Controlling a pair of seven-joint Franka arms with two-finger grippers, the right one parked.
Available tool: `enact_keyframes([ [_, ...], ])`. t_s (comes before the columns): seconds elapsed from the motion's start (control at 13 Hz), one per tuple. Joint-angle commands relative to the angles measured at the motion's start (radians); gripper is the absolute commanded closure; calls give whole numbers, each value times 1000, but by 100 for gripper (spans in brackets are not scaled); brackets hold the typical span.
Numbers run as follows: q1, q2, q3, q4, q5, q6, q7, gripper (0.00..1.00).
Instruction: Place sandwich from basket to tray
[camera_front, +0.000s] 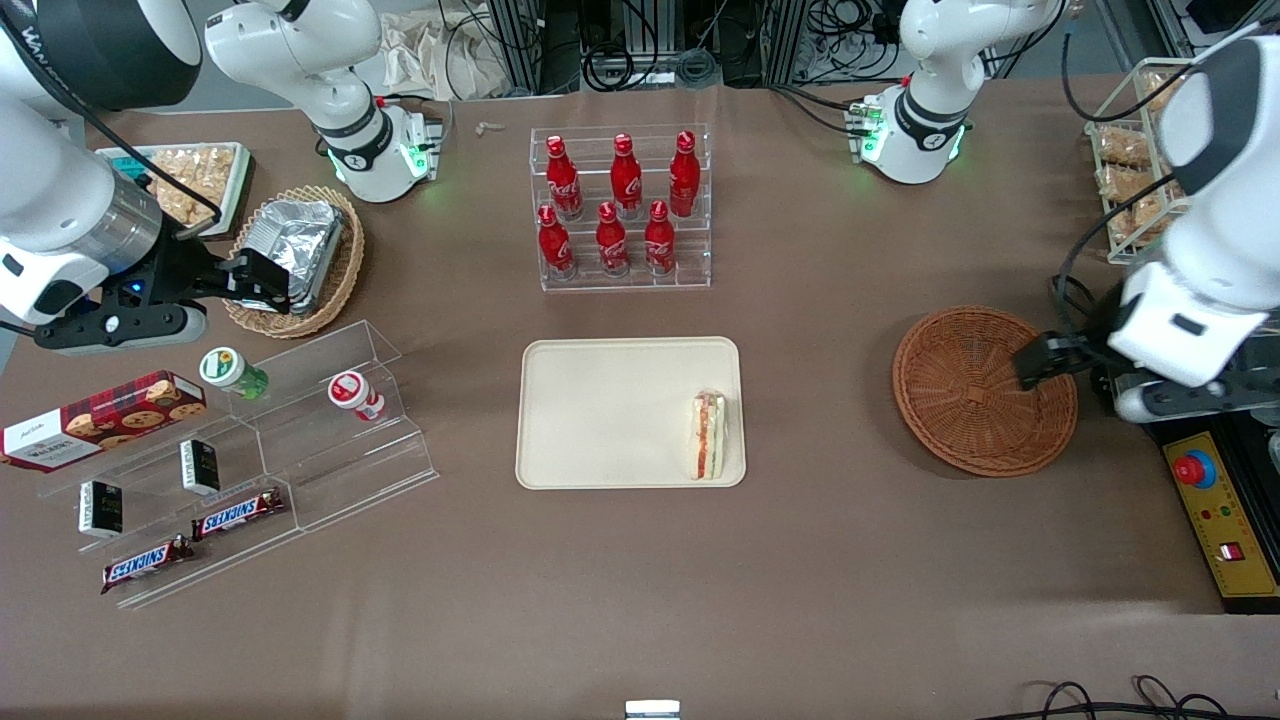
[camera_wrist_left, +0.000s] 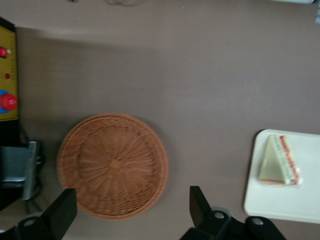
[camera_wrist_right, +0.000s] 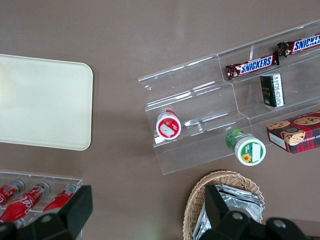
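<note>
The sandwich (camera_front: 708, 435) lies on the cream tray (camera_front: 610, 410), at the tray's end nearest the working arm, with its red and green filling showing. It also shows in the left wrist view (camera_wrist_left: 279, 161) on the tray (camera_wrist_left: 280, 200). The reddish-brown wicker basket (camera_front: 985, 390) is empty, and its weave shows bare in the left wrist view (camera_wrist_left: 112, 165). My left gripper (camera_front: 1032, 364) hovers above the basket's rim on the working arm's side. Its fingers are spread wide with nothing between them, and in the left wrist view the gripper (camera_wrist_left: 132, 210) straddles the basket's edge.
A clear rack of red cola bottles (camera_front: 622, 210) stands farther from the camera than the tray. Clear stepped shelves (camera_front: 250, 440) with snacks and a tan basket with a foil container (camera_front: 300, 255) lie toward the parked arm's end. A yellow control box (camera_front: 1215, 510) sits beside the basket.
</note>
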Motion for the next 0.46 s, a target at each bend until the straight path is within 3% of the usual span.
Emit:
enact_keyframes([
  [0.0, 41, -71, -6, -93, -24, -2, 80, 0],
  [0.08, 29, -94, 19, -116, -37, -2, 131, 0],
  [0.15, -32, -116, 103, -150, -63, 4, 174, 0],
  [0.31, -245, -160, 356, -222, -111, 53, 232, 0],
  [0.38, -311, -174, 427, -242, -122, 62, 261, 0],
])
